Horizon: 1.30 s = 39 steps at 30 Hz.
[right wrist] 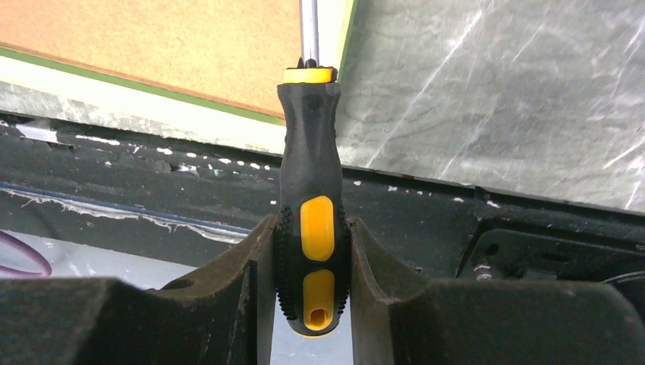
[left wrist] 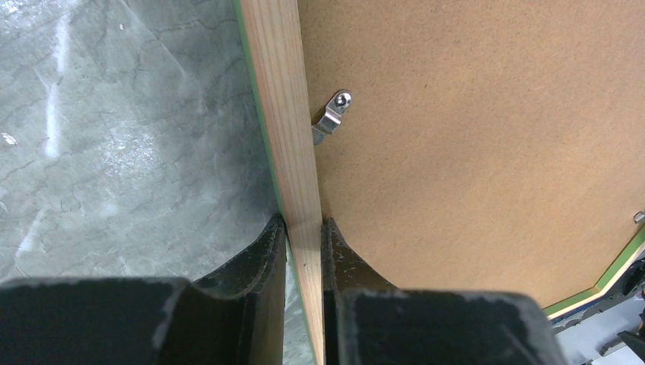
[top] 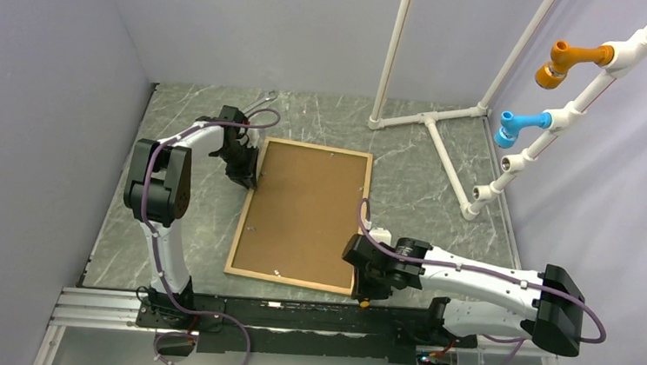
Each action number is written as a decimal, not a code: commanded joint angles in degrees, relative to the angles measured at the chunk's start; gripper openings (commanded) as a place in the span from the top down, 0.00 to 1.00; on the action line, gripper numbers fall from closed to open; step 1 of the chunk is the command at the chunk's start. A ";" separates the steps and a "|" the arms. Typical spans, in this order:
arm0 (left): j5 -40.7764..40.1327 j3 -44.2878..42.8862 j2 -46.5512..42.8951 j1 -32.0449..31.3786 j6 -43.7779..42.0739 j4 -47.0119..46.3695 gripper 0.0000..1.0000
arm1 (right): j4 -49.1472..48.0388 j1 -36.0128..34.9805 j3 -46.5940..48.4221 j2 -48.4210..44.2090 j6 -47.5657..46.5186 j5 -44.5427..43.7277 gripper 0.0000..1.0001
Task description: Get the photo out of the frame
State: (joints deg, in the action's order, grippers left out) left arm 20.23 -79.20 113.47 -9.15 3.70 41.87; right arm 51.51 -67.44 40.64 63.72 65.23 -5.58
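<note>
The frame (top: 241, 230) lies face down on the marble table, its light wood back edges around a brown backing board (top: 305, 207). The photo is hidden under that board. My left gripper (top: 249, 175) is shut on the frame's left rail (left wrist: 285, 114) near the far corner, one finger (left wrist: 258, 258) on each side. A metal clip (left wrist: 332, 115) sits on the board just beyond the fingers. My right gripper (top: 365, 292) is at the frame's near right corner, shut on a black and yellow screwdriver (right wrist: 308, 152). The screwdriver's shaft points along the frame's right rail toward the far side.
A white pipe stand (top: 433, 126) with orange (top: 565, 62) and blue (top: 521, 124) fittings stands at the back right. A black mounting rail (top: 292, 315) runs along the near edge. Grey walls close in on the left, back and right.
</note>
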 commanded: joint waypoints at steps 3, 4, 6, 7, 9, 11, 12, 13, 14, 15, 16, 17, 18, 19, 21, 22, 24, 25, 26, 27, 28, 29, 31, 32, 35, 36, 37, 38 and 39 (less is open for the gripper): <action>1.79 -1.93 0.40 -0.96 -0.98 1.51 1.00 | 0.71 4.88 6.49 -0.31 -9.86 -6.76 1.00; 1.75 -1.88 0.37 -0.96 -0.98 1.56 1.00 | 1.43 7.49 7.56 -0.01 -11.46 -7.71 1.00; 1.42 -1.58 0.03 -0.96 -0.95 1.49 1.00 | 1.55 13.10 9.19 0.44 -15.69 -7.95 1.00; 1.25 -1.38 -0.09 -1.03 -0.93 1.40 1.00 | 1.35 16.23 10.04 0.51 -17.82 -7.21 1.00; 1.12 -1.44 0.02 -1.16 -1.06 1.52 1.00 | -0.09 21.13 10.94 0.02 -21.70 -4.52 1.00; 1.04 -1.86 0.37 -1.37 -1.02 1.82 1.00 | -2.12 24.78 11.57 -0.20 -24.82 -1.67 1.00; 1.11 -1.98 0.38 -1.40 -1.07 2.03 1.00 | -2.26 26.17 12.21 0.38 -25.87 -0.79 1.00; 1.01 -1.99 0.30 -1.48 -1.02 1.96 1.00 | -2.00 27.07 13.02 1.11 -26.43 -0.22 1.00; 0.85 -1.81 0.20 -1.55 -0.95 1.84 1.00 | -2.05 27.57 13.73 1.88 -26.93 0.58 1.00; 0.72 -1.69 0.02 -1.57 -0.98 1.68 1.00 | -2.44 27.82 14.20 2.56 -27.23 1.74 1.00; 0.74 -1.63 -0.08 -1.58 -0.94 1.64 1.00 | -3.31 27.98 14.43 3.24 -27.52 3.05 1.00; 0.77 -1.77 0.16 -1.58 -0.97 1.79 1.00 | -4.40 28.11 14.46 3.58 -27.59 4.14 1.00; 0.82 -2.16 0.38 -1.58 -0.98 2.12 1.00 | -5.19 28.14 14.35 4.12 -27.61 4.67 1.00; 0.90 -2.48 0.63 -1.58 -0.93 2.36 1.00 | -6.01 28.34 14.11 4.67 -27.61 4.96 1.00; 1.06 -2.06 0.19 -1.57 -0.94 2.13 1.00 | -6.86 28.82 13.75 6.31 -27.22 5.31 1.00; 0.81 -1.82 -0.09 -1.64 -0.90 1.89 1.00 | -7.16 29.13 13.50 7.07 -26.92 5.96 1.00; 0.82 -1.77 -0.24 -1.61 -0.81 1.63 1.00 | -8.39 29.50 13.09 8.64 -26.51 7.01 1.00; 1.05 -2.06 -0.07 -1.61 -0.76 1.84 1.00 | -9.21 29.63 13.04 9.41 -26.48 6.77 1.00; 1.25 -2.46 0.22 -1.64 -0.80 2.08 1.00 | -9.71 29.70 13.10 10.24 -26.40 6.33 1.00; 1.43 -2.55 0.40 -1.66 -0.77 2.27 1.00 | -10.06 29.72 13.18 10.98 -26.34 5.83 1.00; 1.51 -2.50 0.33 -1.63 -0.79 2.19 1.00 | -10.10 29.89 13.34 11.78 -26.24 5.03 1.00; 1.37 -2.31 0.14 -1.65 -0.76 2.07 1.00 | -10.05 30.02 13.51 12.71 -26.14 4.15 1.00; 1.04 -2.15 -0.15 -1.62 -0.72 1.84 1.00 | -9.69 30.37 14.03 14.56 -25.77 3.26 1.00; 1.06 -2.23 -0.23 -1.64 -0.72 1.95 1.00 | -9.35 30.55 14.29 15.53 -25.57 2.96 1.00; 1.14 -2.54 -0.10 -1.59 -0.73 2.21 1.00 | -7.94 31.06 15.13 18.05 -24.38 2.02 1.00; 1.05 -2.52 -0.16 -1.61 -0.72 2.11 1.00 | -7.83 31.13 15.31 18.50 -24.04 1.92 1.00; 0.96 -2.47 -0.33 -1.58 -0.72 2.06 1.00 | -7.63 31.18 15.48 18.89 -23.52 1.71 1.00; 1.03 -2.51 -0.36 -1.58 -0.60 2.00 1.00 | -7.39 31.23 15.73 19.27 -23.16 1.42 1.00; 1.18 -2.58 -0.36 -1.58 -0.62 1.99 1.00 | -7.17 31.19 15.96 19.58 -22.95 1.19 1.00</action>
State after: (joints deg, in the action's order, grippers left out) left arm 19.00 -79.75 113.54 -10.00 3.75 42.59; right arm 43.66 -36.60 53.23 82.78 40.16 -1.80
